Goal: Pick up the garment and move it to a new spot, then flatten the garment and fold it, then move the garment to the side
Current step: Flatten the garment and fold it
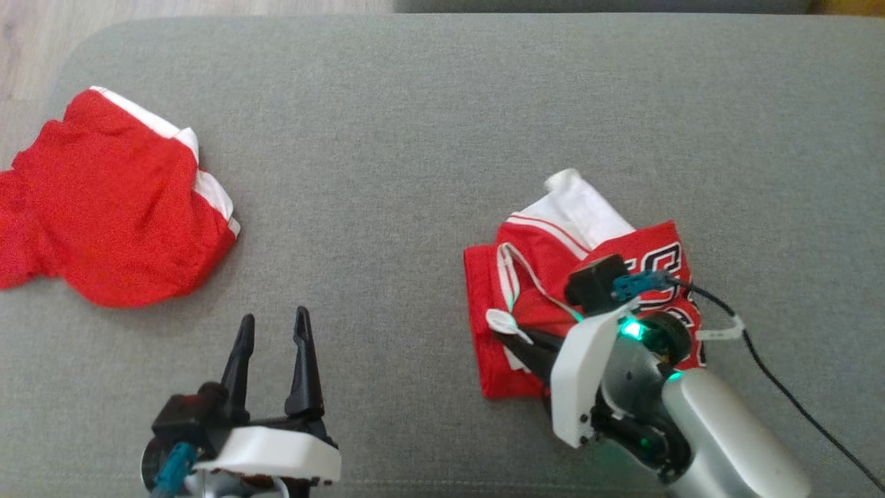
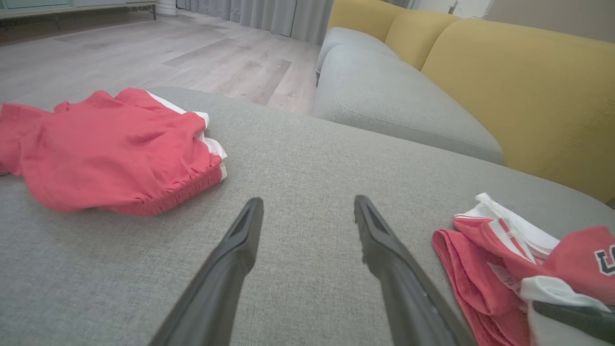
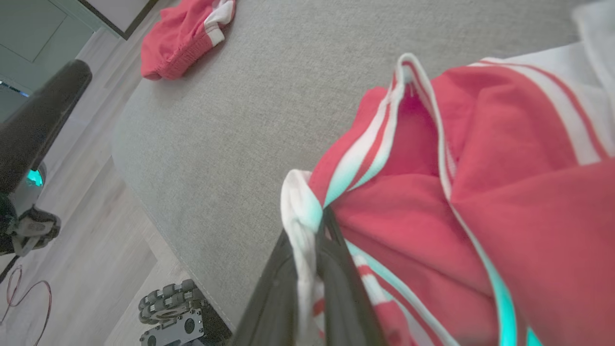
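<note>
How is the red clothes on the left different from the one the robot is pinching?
The left garment is plain red with white edging; the right garment has dark letters and thin stripes. The left garment lies untouched; the right garment has its white trim pinched in the shut right gripper. Both are red and white, on the grey cushion.

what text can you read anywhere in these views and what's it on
"S", possibly: dark white-edged letter on the red jersey, cut off at the left wrist view's edge.
More dark lettering on it in the head view: creased, partly behind the right gripper, unreadable.
Other red garment: no text seen.
</note>
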### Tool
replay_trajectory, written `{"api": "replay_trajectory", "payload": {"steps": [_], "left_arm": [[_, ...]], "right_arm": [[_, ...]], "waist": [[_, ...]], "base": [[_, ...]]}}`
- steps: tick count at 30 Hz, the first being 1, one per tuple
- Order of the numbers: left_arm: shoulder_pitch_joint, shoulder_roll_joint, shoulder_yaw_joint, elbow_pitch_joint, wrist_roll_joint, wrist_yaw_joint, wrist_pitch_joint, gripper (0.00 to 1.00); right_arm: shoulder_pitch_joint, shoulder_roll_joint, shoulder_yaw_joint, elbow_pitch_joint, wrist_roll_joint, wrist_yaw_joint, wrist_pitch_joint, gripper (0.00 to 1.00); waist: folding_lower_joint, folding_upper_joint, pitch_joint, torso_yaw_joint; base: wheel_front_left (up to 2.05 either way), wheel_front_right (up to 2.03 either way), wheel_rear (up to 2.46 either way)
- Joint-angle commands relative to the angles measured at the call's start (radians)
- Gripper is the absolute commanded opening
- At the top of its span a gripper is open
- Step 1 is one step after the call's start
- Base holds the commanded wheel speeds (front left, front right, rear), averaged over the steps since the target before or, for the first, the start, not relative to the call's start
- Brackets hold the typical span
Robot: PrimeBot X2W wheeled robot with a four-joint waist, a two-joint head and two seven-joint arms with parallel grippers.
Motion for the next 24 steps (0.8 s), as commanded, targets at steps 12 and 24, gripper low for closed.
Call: {"api": "replay_trajectory", "payload": {"steps": [12, 24], "left_arm": [[-0.009, -0.005, 0.019, -0.023, 0.001, 0.004, -0.012, 1.0], [0.017, -0.005, 0.048, -0.016, 0.011, 0.006, -0.012, 1.0]], "right_arm": [[-0.069, 0.044, 0.094, 0.029, -0.028, 0.007, -0.086, 1.0], [-0.014, -0.052, 0.069, -0.12, -0.036, 0.007, -0.146, 1.0]], "waist": [[0.0, 0.0, 0.001, -0.015], [0.0, 0.0, -0.042, -0.063]], "base": [[0.0, 0.0, 0.0], [0.0, 0.0, 0.0]]}}
